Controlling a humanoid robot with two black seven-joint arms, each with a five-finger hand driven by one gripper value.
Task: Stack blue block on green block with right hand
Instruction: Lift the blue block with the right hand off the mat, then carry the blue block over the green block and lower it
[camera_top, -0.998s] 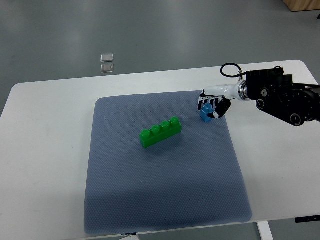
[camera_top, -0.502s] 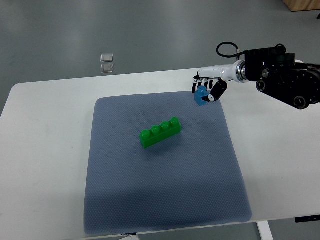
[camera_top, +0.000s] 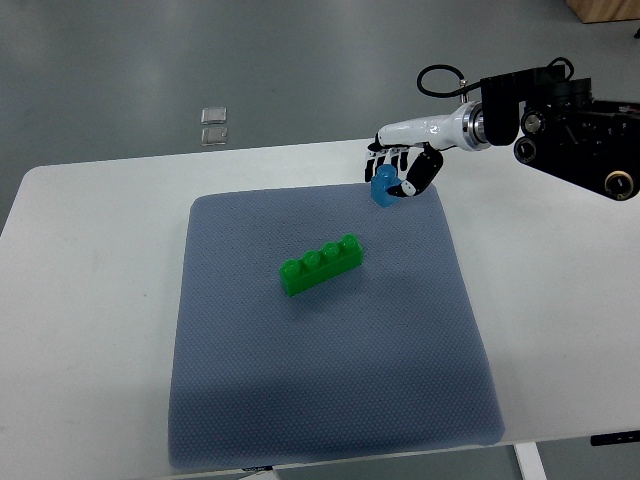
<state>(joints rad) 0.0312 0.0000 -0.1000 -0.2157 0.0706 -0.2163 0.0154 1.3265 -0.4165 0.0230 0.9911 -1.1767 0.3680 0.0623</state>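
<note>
A long green block (camera_top: 321, 264) with a row of studs lies at an angle on the blue-grey mat (camera_top: 320, 380), near its middle. My right hand (camera_top: 397, 168) is raised above the mat's far right corner and is shut on a small blue block (camera_top: 384, 185), which hangs in its fingers clear of the mat. The hand is up and to the right of the green block, well apart from it. Its black forearm (camera_top: 560, 135) comes in from the right edge. The left arm is out of view.
The mat covers the middle of a white table (camera_top: 90, 300). Two small clear plastic pieces (camera_top: 213, 124) lie on the grey floor beyond the table's far edge. A wooden corner (camera_top: 605, 10) shows at the top right.
My right hand has lifted the blue block off the mat and carried it up and to the left, towards the far edge. The green block has not moved.
</note>
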